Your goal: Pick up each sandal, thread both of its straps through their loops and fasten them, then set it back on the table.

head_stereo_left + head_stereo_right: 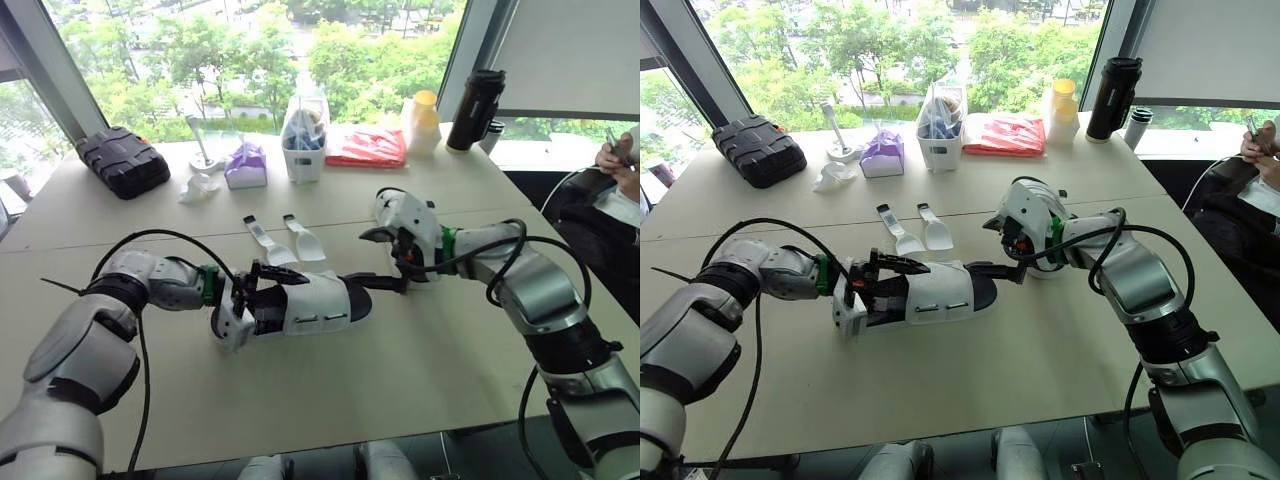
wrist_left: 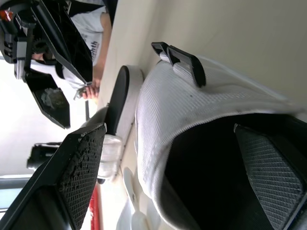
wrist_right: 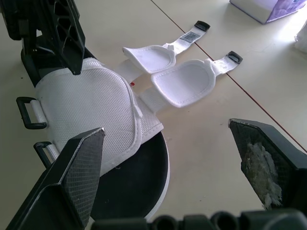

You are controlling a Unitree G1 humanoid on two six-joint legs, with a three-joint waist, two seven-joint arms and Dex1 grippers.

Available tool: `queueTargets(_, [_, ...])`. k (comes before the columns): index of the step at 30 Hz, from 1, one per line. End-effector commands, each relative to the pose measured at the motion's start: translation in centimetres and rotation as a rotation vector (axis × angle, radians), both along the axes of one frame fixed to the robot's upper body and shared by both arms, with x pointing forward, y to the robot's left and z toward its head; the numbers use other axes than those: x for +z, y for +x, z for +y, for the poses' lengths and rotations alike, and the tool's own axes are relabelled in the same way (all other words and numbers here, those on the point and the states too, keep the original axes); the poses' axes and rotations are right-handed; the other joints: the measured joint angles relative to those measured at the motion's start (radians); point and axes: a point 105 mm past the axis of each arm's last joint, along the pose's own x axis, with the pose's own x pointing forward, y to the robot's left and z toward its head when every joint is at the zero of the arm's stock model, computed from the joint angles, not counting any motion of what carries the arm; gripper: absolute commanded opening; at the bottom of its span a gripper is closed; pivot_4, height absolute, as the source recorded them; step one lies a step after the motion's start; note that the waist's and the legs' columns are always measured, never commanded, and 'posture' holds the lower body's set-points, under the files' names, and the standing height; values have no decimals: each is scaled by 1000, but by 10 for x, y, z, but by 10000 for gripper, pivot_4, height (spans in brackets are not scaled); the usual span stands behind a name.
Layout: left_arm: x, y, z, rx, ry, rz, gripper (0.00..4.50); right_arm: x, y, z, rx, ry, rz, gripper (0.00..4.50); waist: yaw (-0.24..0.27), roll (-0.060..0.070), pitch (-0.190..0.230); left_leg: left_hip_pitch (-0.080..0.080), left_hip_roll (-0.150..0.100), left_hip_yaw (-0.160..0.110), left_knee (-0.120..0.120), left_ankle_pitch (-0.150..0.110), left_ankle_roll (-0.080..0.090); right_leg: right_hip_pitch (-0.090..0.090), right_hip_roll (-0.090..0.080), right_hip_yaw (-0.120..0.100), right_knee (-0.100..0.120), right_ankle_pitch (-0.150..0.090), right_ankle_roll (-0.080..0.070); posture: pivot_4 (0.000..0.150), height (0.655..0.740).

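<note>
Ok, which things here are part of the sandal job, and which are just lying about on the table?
Job: sandal, its two open straps, the loops, left end effector, right end effector.
Lying about: black case, tissue box, white tub, red packet, yellow-capped bottle, black flask; a person off to the right.

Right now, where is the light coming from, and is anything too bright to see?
Left eye view: daylight floods in through the window behind the table, leaving faint shadow under the sandal. Left wrist view: the background past the sandal glares white.
</note>
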Motion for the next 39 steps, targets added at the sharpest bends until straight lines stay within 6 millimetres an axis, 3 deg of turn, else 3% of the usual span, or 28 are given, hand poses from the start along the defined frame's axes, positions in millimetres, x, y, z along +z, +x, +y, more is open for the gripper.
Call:
queueTargets(1, [-16,-1,40,134,125,104,44772,6,-2,1,17,-13,-43,45000,-2,0,0,2,0,0,0,0,0,2,0,0,0,0,0,1500,7400])
queueTargets(5, [-12,18,61,350,89,145,44772,0,-1,-4,14,-31,-40,45000,-3,1,-1,9,1,0,-1,-1,1,9,1,0,-1,0,0,1500,7400])
queueTargets(7, [-4,24,64,479,-5,370,44772,-3,-1,-7,17,-42,-40,45000,-12,6,-3,11,1,0,-1,-1,2,12,1,1,-1,0,0,1500,7400])
queueTargets(13, [19,11,78,601,-227,1064,44772,-14,2,-16,56,-72,-60,45000,-28,4,-3,14,3,0,-1,-2,3,14,4,2,1,-1,0,1500,7400])
queueTargets(15, [29,6,76,608,-312,1221,44772,-19,3,-19,81,-79,-62,45000,-32,4,-3,15,3,0,-1,-2,3,14,5,2,1,-1,0,1500,7400])
queueTargets(19, [47,1,67,595,-469,1340,45000,-29,0,-17,140,-70,-45,31744,-38,4,-2,15,4,0,-1,-2,4,14,5,2,0,-1,1,1500,7400])
queueTargets(25, [53,-6,58,614,-604,1371,45000,-47,0,-10,199,-50,-30,312,-38,4,-2,16,6,0,-1,-2,3,14,5,2,0,-1,0,1500,7400])
queueTargets(30, [52,-9,58,651,-701,1381,45000,-62,1,-1,239,-22,-10,312,-32,4,-2,18,9,1,-2,-2,3,15,5,3,0,-1,0,1500,7400])
queueTargets(39, [30,-2,61,759,-879,1480,45000,-84,-1,18,327,-20,-16,312,-22,4,-2,22,8,2,-2,-2,3,20,5,4,-2,-1,0,1500,7400])
